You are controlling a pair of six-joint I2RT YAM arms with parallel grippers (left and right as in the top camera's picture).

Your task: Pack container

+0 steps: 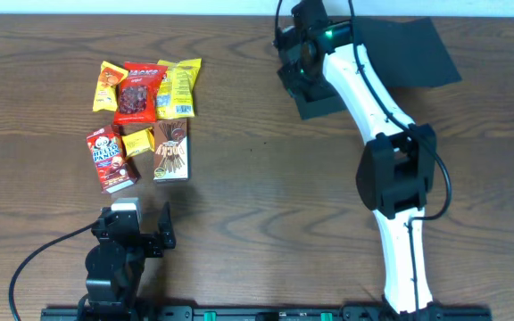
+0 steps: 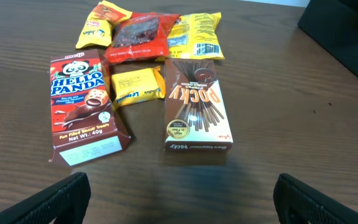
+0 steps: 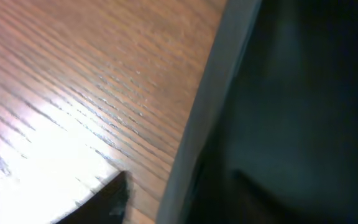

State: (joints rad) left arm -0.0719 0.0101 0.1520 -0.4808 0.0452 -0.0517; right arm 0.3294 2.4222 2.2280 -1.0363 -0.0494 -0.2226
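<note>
Right gripper (image 1: 298,64), upper centre, at the container (image 1: 324,105) wall; about half open; whether it is moving cannot be determined. Risk: a push may slide the container. Left gripper (image 2: 182,196): spread wide, empty.

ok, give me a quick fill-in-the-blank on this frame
The small yellow packet lies ___ the Hello Panda box and the Pocky box.
The left pincer is open and holds ___.
The red packet lies ___ from that pincer than the Pocky box.
The container sits under the ___ arm.
Missing: between, nothing, farther, right.
</note>
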